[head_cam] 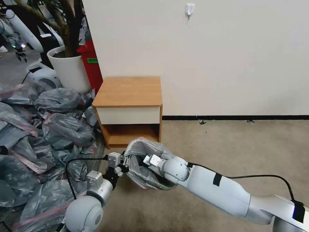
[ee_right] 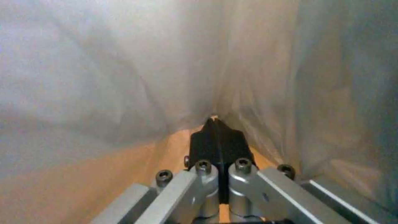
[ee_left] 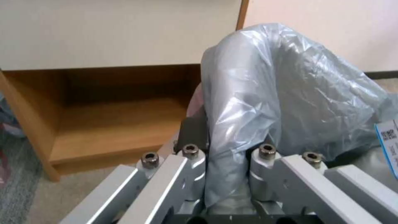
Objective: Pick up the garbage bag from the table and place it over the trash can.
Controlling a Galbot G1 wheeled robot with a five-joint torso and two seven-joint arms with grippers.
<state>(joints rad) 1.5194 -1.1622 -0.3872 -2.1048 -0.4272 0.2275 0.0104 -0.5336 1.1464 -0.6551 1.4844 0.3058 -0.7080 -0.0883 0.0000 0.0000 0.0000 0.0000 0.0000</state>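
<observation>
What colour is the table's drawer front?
Cream-white, on the table under its light-brown top; the head view shows the drawer front best.

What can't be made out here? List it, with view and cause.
Trash can: head view, the garbage bag and the right hand cover it; rim and walls can't be told from film.
Left hand fingertips: left wrist view, buried in the bag fold they pinch.
Surroundings past the right hand: right wrist view, bag film all round.
</observation>
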